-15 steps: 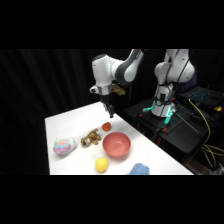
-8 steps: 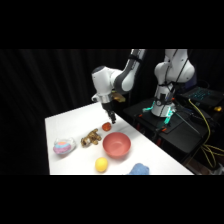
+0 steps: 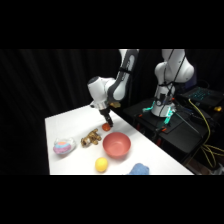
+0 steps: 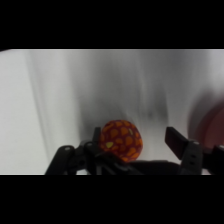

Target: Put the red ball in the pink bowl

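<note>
Closing squarely should go best, I judge: the black two-finger gripper (image 4: 134, 145) stands wide around the small red-orange patterned ball (image 4: 121, 140), with the round pink matte bowl (image 3: 117, 145) at its four o'clock.

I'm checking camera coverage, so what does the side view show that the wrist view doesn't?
Only the side view shows the whole table layout: the yellow ball, the white pouch, a brown object, a blue object and the arm. Only the wrist view shows the red ball's orange patterning and the open fingers, with the ball against one. Both show the red ball, the gripper and the pink bowl, just an edge in the wrist view.
</note>
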